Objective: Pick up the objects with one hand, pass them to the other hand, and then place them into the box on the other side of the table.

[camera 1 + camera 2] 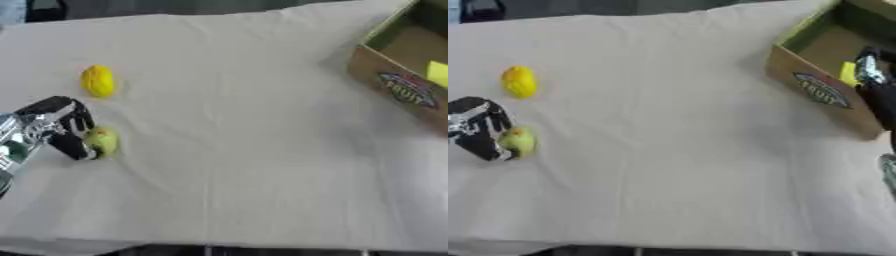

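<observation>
Our left hand (61, 127) curls its black fingers around a smooth, rounded green fruit (102, 141) on the creased white cloth (236, 150). Beyond the hand lies a bumpy yellow oval fruit (98, 80). Far to its right stands the cardboard box (820, 95), where our right hand (877, 87) shows, fingers unclear.

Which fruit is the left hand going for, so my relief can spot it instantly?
Start at the cardboard box on the table's right, then cross to the left edge. Beside the left hand lies a yellow-green fruit, touching its fingers. The yellow fruit sits farther back, alone.
</observation>
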{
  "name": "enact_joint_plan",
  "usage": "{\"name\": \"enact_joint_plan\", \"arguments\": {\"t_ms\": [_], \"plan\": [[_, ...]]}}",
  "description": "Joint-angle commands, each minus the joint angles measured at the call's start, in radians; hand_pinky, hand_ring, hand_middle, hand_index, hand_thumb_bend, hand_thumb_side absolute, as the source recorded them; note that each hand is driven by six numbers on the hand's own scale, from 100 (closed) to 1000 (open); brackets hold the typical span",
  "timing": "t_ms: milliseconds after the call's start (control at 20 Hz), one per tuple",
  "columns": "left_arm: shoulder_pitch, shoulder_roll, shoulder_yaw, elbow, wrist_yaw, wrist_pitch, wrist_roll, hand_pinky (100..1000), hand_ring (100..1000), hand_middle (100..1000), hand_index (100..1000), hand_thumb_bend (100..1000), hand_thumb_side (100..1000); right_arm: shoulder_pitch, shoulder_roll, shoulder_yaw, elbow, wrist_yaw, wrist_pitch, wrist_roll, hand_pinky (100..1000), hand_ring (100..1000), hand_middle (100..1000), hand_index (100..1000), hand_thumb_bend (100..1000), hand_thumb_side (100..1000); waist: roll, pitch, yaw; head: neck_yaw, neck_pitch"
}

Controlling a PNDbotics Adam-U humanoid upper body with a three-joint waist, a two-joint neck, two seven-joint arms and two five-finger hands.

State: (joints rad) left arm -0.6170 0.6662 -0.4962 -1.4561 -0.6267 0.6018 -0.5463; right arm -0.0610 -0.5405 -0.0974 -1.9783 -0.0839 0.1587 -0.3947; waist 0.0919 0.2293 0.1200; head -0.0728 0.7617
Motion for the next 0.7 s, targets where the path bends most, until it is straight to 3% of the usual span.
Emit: {"name": "enact_joint_plan", "arguments": {"t_ms": [50, 700], "plan": [[-0.013, 0.004, 0.007, 0.012, -0.011, 0.001, -0.002, 504, 517, 551, 649, 498, 100, -0.006, -0.016, -0.007, -0.022, -0.002, -0.002, 0.003, 1000, 912, 947, 1000, 100, 531, -0.006, -0.012, -0.002, 0.003, -0.008], [0.004, 0.058, 0.031, -0.096, 0.009, 0.017, -0.004, 432, 456, 471, 544, 317, 100, -0.001, -0.022, -0.010, -0.022, -0.005, -0.003, -0.010, 1000, 911, 946, 1000, 100, 526, -0.006, -0.013, -0.001, 0.008, 0.008]]}}
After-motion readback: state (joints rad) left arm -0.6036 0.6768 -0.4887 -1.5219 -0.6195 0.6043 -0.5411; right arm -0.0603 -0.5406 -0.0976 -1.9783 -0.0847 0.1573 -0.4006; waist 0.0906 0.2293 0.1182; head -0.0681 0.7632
